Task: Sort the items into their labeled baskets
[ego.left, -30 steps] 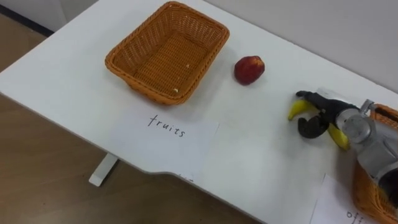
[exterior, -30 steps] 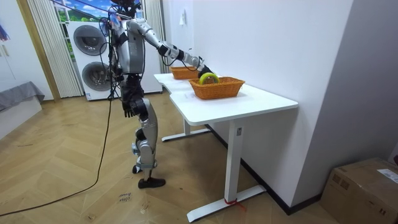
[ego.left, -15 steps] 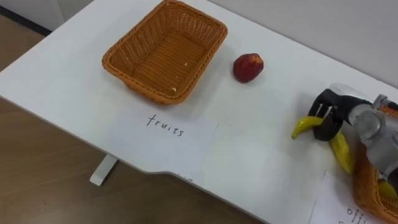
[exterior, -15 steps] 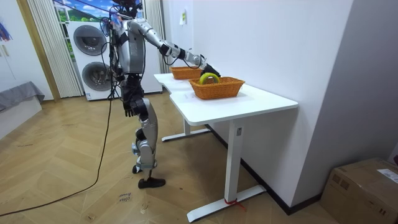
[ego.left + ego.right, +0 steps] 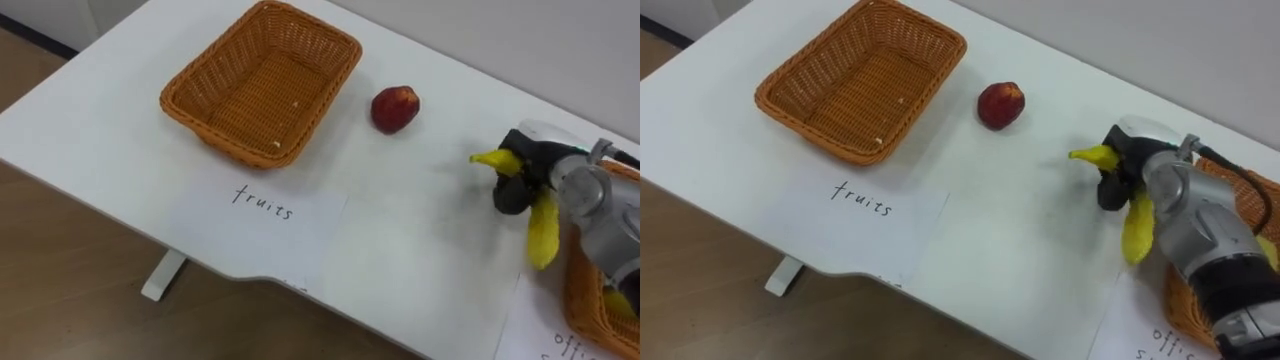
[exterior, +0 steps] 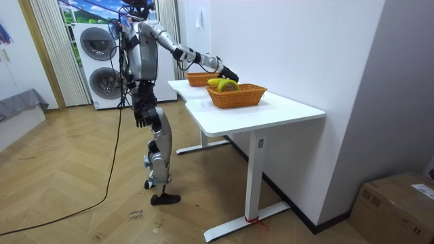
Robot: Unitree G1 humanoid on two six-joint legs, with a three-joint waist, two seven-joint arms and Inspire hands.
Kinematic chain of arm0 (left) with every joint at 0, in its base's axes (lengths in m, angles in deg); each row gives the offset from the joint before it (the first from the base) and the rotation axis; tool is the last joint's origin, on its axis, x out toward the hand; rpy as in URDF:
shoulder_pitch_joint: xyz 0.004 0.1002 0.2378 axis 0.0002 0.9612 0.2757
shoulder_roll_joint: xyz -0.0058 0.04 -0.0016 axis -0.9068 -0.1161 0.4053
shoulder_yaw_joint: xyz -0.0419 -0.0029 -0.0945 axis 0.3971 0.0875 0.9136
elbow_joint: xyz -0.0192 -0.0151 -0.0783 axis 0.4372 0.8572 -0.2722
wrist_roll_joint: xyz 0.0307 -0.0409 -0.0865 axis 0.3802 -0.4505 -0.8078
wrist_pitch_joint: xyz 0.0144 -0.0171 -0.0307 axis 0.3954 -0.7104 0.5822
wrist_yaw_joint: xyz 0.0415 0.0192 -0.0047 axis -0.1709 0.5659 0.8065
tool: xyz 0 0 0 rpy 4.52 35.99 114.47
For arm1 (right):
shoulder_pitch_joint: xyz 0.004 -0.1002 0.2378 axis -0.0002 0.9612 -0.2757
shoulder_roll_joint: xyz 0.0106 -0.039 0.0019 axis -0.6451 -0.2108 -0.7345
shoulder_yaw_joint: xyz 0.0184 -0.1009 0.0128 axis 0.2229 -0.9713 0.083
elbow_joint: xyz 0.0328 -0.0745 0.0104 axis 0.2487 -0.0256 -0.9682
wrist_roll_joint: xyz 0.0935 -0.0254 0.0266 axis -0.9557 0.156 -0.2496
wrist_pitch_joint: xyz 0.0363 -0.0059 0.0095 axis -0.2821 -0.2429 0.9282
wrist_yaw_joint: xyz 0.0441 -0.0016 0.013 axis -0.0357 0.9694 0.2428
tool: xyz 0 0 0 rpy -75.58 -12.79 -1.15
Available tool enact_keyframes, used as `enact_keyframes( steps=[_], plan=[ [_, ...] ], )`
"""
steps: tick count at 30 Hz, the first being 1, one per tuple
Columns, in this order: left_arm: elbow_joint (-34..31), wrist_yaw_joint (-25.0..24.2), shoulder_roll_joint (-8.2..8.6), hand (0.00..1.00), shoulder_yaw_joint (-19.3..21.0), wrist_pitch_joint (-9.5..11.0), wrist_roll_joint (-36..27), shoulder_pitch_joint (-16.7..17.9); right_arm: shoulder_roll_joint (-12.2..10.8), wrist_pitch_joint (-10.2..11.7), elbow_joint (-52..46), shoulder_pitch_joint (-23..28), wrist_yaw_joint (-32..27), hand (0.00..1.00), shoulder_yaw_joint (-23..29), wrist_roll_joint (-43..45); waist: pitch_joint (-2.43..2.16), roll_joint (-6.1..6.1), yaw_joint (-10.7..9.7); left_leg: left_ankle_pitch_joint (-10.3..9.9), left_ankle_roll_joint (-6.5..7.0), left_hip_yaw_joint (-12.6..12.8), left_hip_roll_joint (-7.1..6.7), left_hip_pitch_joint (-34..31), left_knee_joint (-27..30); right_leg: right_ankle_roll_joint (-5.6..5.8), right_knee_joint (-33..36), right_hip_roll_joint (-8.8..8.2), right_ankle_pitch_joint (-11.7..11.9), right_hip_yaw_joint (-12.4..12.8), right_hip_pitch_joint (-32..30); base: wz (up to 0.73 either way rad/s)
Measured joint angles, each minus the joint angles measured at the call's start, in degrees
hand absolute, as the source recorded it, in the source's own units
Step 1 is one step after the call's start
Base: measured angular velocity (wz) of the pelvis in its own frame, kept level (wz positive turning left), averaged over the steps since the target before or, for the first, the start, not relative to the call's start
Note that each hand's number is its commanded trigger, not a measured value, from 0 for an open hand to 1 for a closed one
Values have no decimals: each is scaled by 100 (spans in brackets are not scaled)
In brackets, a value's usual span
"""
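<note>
Herringbone wood floor (image 6: 81, 203) in warm brown, evenly lit. Plain white wall (image 6: 305, 47) on the room view's right; meets a greyer, shaded wall (image 6: 400, 81) at a corner. One long white desk along the white wall: it stands on slim white legs with flat feet. Stacked washing machines (image 6: 98, 61) at the back, beside pale pleated curtains (image 6: 47, 54). Cardboard box (image 6: 397, 207) on the floor at lower right. Grey cushioned seat (image 6: 20, 108) at the left edge.
</note>
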Motion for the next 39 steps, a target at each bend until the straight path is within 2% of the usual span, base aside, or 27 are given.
enact_keyframes(
  steps=[3, 8, 12, 16, 20, 21, 23, 28, 35, 39],
  plan=[
    [0, 7, 0, 0, 0, 59, -1, 8, 0, 23, -293, 2, -5, 100, 0, -3, 0, 0, 0, 2, -2, -14, 0, 12, 3, 2, -1, 3, 10, 8, 16, 0],
    [-6, 88, 0, 0, 1, 149, 0, 38, 0, 190, -401, 2, -72, 100, 2, -3, -6, -8, -9, 4, 0, -16, -3, 22, 6, 7, -3, 0, 22, 32, 29, 0],
    [-58, 159, 0, 0, 20, 160, 0, 121, 1, 194, -582, 1, -133, 100, 10, -2, -13, -17, -36, 4, 0, -12, -3, 23, 4, 8, -3, 3, 23, 56, 34, 0],
    [-45, 154, 0, 0, 94, 163, 2, 169, 1, 203, -1221, 1, -161, 100, 17, 172, -21, -28, -143, 4, -2, -10, -3, 53, -1, 7, -5, 18, 23, 82, 49, -1],
    [-29, 150, 3, 0, 262, 187, 3, 197, 7, 206, -1998, 3, -258, 100, 20, 191, -50, -58, -141, 16, -18, 36, -1, 169, -100, 4, -12, 32, 25, 140, 95, -8],
    [-29, 150, 8, 0, 315, 185, 3, 205, 7, 213, -2161, 3, -301, 100, 18, 187, -40, -45, -137, 16, -18, 38, 0, 210, -117, 4, -18, 36, 25, 138, 141, -4],
    [-35, 151, 7, 0, 352, 186, 5, 209, 7, 208, -2310, 3, -332, 100, 16, 193, -28, -26, -112, 15, -19, 58, 2, 305, -151, 5, -33, 42, 25, 157, 218, -2],
    [-3, 147, 11, 0, 356, 189, 13, 248, 7, 179, -2758, 4, -332, 100, 10, 204, -33, -33, -26, 16, -20, 71, -9, 412, -214, 7, -103, 53, 26, 168, 340, -3],
    [236, 114, 9, 0, 302, 179, 2, 338, 6, 190, -3011, 2, -394, 100, -21, 194, -66, -102, 118, 19, -25, 29, -12, 462, -237, 7, -103, 50, 25, 97, 396, 3],
    [221, 108, 10, 0, 301, 153, 0, 371, 2, 172, -3018, 2, -481, 100, -29, 189, -31, -181, 186, 21, -31, -38, -21, 453, -245, 7, -107, 50, 25, 73, 404, 6]
  ],
)
